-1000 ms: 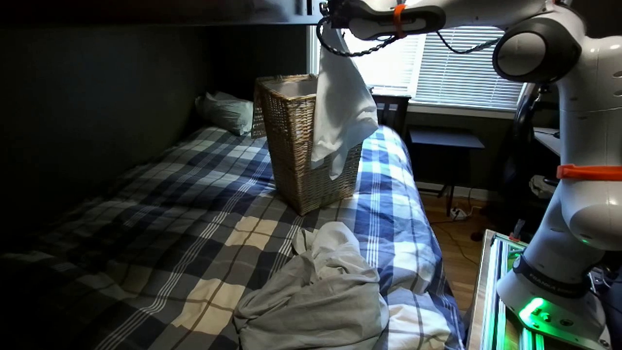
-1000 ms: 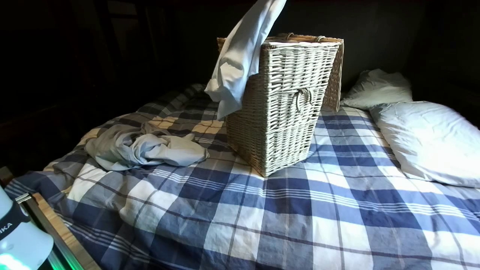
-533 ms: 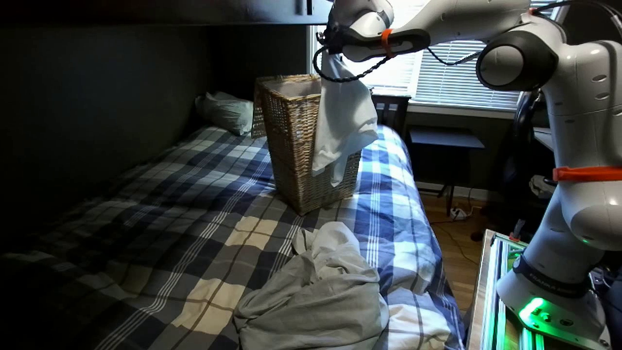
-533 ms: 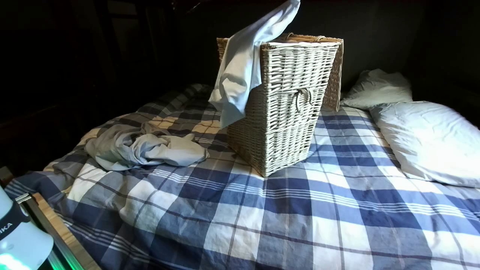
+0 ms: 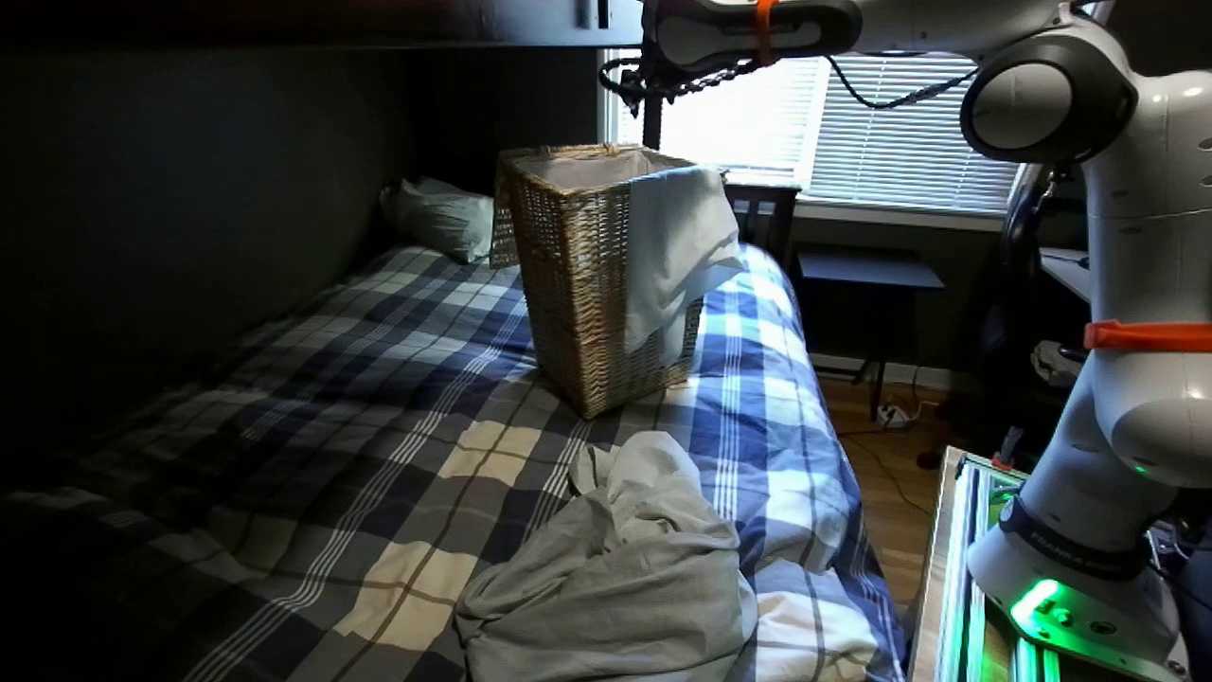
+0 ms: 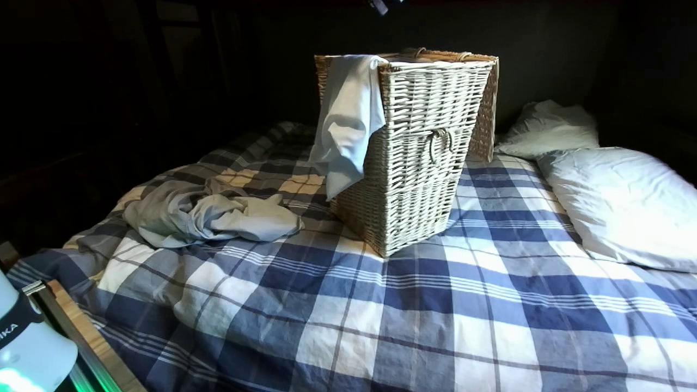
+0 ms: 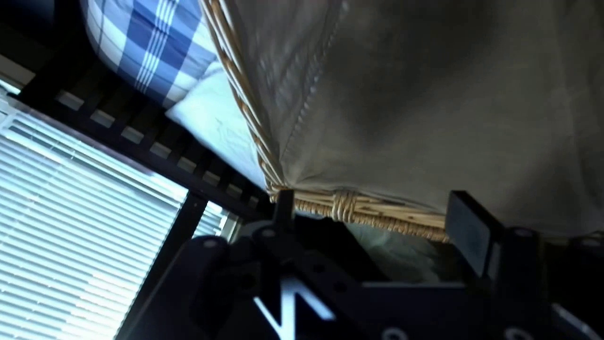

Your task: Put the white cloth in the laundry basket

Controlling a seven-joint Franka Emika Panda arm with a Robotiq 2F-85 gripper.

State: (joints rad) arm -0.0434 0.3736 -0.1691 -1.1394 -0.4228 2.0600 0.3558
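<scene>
The white cloth (image 5: 677,251) hangs draped over the rim of the wicker laundry basket (image 5: 573,294), most of what shows of it lying against the outside wall. In an exterior view the same white cloth (image 6: 351,117) folds over the top edge; how much lies inside is hidden. The basket's pale lining fills much of the wrist view, with its woven rim (image 7: 401,222) behind the jaws. My gripper (image 7: 373,212) is open, its fingers wide apart with nothing between them. It hovers above the basket, apart from the cloth; only a bit of it peeks in at an exterior view's top edge.
A crumpled greyish cloth heap (image 5: 615,578) lies on the plaid bed (image 5: 379,407) near the basket. Pillows (image 6: 626,201) rest at the bed's head. The basket's lid (image 6: 484,120) hangs down its far side. A dark overhead panel (image 5: 312,24) spans above the bed.
My gripper dipped toward the basket, opened and let go of the white cloth. The cloth's upper end dropped onto the rim and now hangs there.
</scene>
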